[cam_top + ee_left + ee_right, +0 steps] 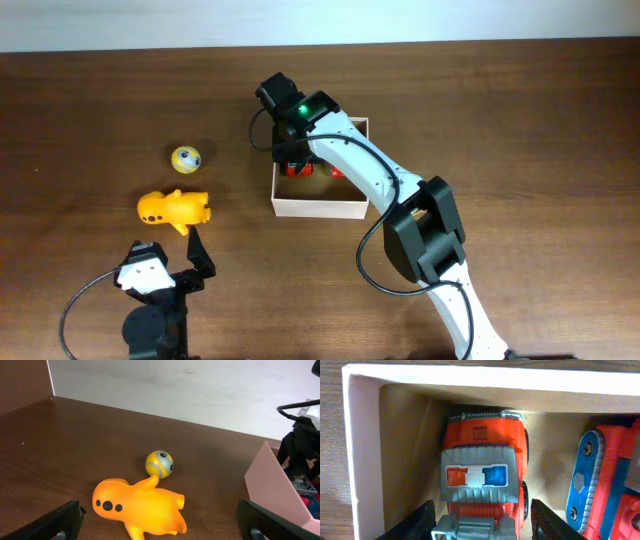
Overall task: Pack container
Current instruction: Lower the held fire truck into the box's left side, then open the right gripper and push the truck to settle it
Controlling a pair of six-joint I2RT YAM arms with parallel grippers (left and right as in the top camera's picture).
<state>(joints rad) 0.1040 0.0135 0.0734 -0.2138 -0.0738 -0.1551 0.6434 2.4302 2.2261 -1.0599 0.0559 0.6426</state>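
Note:
The container (318,208) is a square white-walled box with a tan inside, at the table's middle. In the right wrist view its wall (362,450) frames a red toy fire truck (485,455) and a red-and-blue toy (605,480) lying inside. My right gripper (482,525) is open, down in the box, with a finger on each side of the truck; it also shows in the overhead view (293,160). My left gripper (160,522) is open and empty, well above the table just in front of an orange toy animal (140,507).
A small yellow ball with a grey face (159,464) lies just behind the orange toy (173,209), left of the container; it also shows in the overhead view (186,158). The container's side wall (272,485) stands at the right of the left wrist view.

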